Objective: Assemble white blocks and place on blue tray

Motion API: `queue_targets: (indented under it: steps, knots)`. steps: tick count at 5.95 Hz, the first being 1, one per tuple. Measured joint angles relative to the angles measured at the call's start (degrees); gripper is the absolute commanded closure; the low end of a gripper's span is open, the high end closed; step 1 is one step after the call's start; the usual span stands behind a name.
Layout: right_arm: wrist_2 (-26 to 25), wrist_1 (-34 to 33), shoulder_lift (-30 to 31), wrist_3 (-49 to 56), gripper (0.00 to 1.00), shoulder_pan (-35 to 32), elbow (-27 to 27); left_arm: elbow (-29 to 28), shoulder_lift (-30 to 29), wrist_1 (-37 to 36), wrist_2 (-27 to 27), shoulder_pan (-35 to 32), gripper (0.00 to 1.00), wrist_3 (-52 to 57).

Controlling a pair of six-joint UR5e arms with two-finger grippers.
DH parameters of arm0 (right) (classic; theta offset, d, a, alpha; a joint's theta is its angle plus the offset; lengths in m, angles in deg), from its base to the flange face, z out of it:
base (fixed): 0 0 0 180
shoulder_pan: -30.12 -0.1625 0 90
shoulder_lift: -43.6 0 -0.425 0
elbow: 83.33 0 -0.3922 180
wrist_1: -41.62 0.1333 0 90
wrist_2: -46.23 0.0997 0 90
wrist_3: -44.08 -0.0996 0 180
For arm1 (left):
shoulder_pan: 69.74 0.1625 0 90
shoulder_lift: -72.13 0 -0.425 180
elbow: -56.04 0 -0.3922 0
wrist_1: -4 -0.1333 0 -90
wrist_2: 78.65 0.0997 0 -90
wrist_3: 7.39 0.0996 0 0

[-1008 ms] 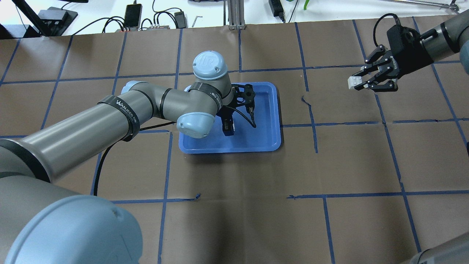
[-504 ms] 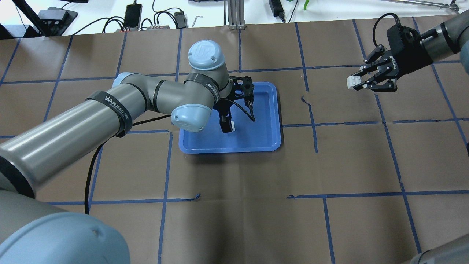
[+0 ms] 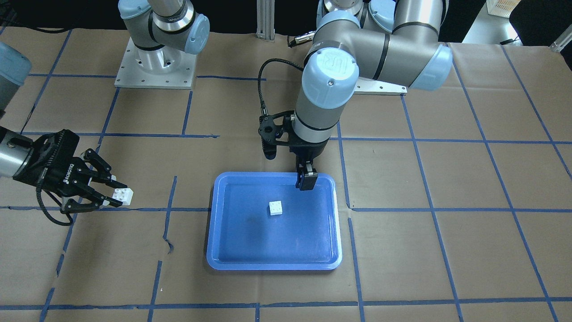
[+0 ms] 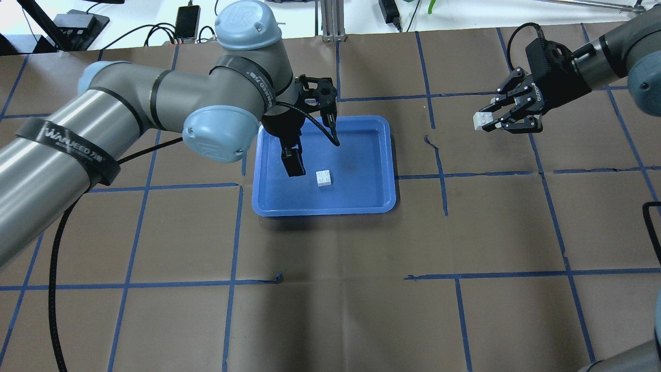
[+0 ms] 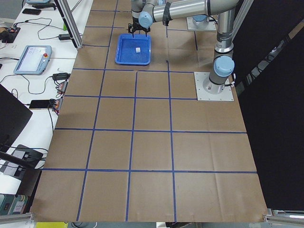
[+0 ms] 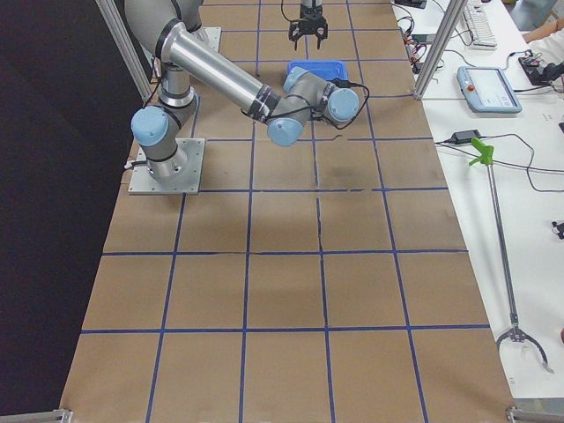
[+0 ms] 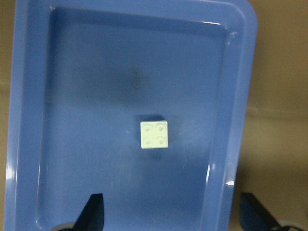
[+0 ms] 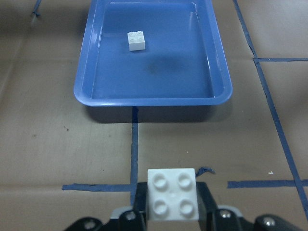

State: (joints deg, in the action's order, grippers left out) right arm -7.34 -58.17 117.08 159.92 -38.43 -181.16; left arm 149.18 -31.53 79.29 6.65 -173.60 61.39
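Observation:
One white block lies studs-up inside the blue tray, also in the front view and the left wrist view. My left gripper hangs open and empty above the tray, just left of that block; its two fingertips stand wide apart. My right gripper is shut on the second white block, held in the air well to the right of the tray. That block shows studs-up in the right wrist view, with the tray ahead.
Brown paper with blue tape lines covers the table. A loose torn bit of tape lies between the tray and my right gripper. Cables and power boxes sit beyond the far edge. The arms' base plates stand at the robot's side.
My left gripper let go of the white block in the tray, rose and moved left and back. My right gripper shifted slightly left toward the tray with its block.

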Motion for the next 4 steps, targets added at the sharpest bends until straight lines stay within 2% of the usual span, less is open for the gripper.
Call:
queue_targets:
  steps: [2, 4]
  knots:
    - [0.09, -4.31, -0.30, -6.96, 0.74, -6.44, -0.14, -1.92, 7.92, 12.27, -0.04, 2.46, 0.01, -0.09]
    - [0.02, -17.04, -2.13, -21.75, 0.74, -15.11, -1.60, -2.41, 12.92, 17.75, 0.45, 3.52, 0.01, -0.85]
